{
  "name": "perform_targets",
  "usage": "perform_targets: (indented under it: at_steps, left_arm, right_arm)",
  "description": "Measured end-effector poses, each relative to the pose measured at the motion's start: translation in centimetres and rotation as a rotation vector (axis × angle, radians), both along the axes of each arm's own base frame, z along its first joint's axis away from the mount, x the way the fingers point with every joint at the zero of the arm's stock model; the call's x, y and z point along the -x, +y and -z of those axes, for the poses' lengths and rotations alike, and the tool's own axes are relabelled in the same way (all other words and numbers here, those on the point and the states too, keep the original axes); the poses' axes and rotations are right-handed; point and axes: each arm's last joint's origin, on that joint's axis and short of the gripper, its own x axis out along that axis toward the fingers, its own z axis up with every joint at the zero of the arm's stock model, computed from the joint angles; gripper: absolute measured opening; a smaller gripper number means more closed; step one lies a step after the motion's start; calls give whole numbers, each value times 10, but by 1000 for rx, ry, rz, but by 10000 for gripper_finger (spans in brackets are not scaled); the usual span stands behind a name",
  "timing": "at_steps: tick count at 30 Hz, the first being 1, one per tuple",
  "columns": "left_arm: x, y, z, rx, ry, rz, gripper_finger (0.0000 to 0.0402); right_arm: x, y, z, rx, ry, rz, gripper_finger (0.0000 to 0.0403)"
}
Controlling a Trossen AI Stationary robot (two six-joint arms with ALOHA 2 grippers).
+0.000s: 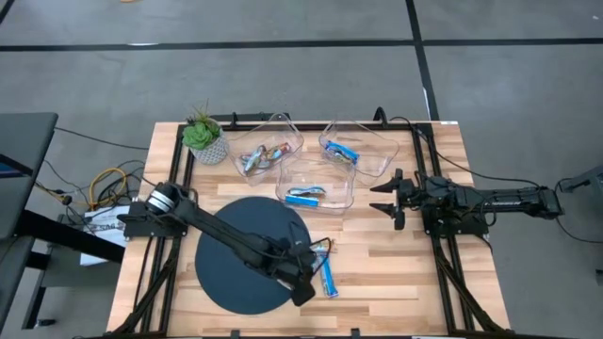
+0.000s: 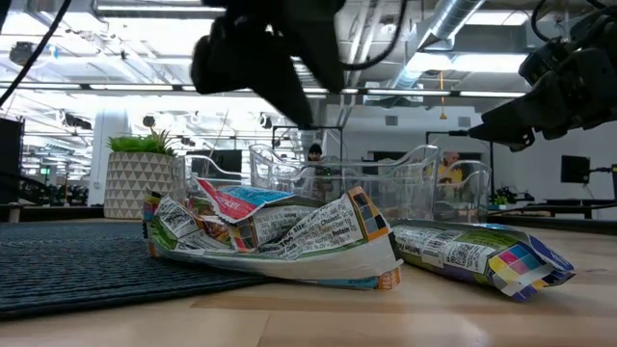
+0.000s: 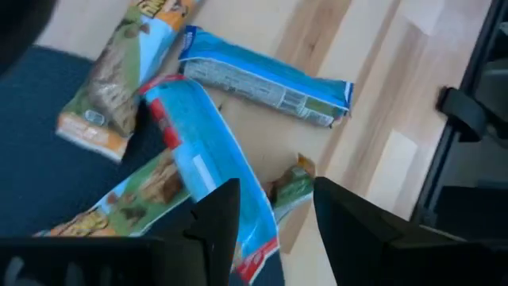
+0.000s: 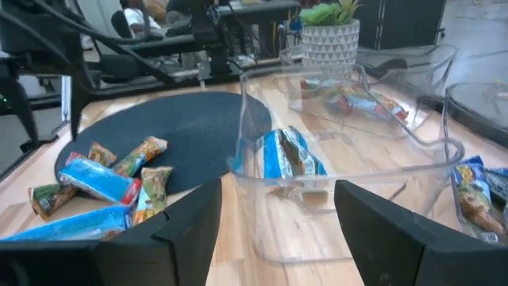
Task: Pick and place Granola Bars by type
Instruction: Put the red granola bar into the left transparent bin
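Several granola bars (image 1: 325, 273) lie in a loose pile at the right rim of the round dark mat (image 1: 236, 254), partly on the wood. My left gripper (image 3: 274, 191) hangs open above the pile, slanting down. Its fingers stand on either side of the lower end of a blue bar with a red end (image 3: 202, 163). Beside that bar lie another blue bar (image 3: 266, 79) and an orange-green bar (image 3: 119, 79). The low view shows the pile (image 2: 270, 231) up close. My right gripper (image 1: 388, 200) waits open at the table's right side, facing the bins.
Three clear plastic bins stand at the back middle: one (image 1: 268, 151) holds mixed-colour bars, one (image 1: 358, 151) a blue bar, and the nearer one (image 1: 316, 184) blue bars. A potted plant (image 1: 203, 139) stands at the back left. Black frame rails (image 1: 443, 264) run along the table's sides.
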Motion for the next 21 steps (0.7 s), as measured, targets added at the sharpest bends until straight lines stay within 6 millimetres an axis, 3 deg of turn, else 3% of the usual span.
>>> perform_targets:
  at_steps: [10,21]
  left_arm:
    - [-17,-10,17,-67,118,-28,155]
    - [-13,-7,34,-94,180,-86,155]
  right_arm:
    - [0,0,1,0,12,0,240]
    - [0,0,1,-1,14,0,240]
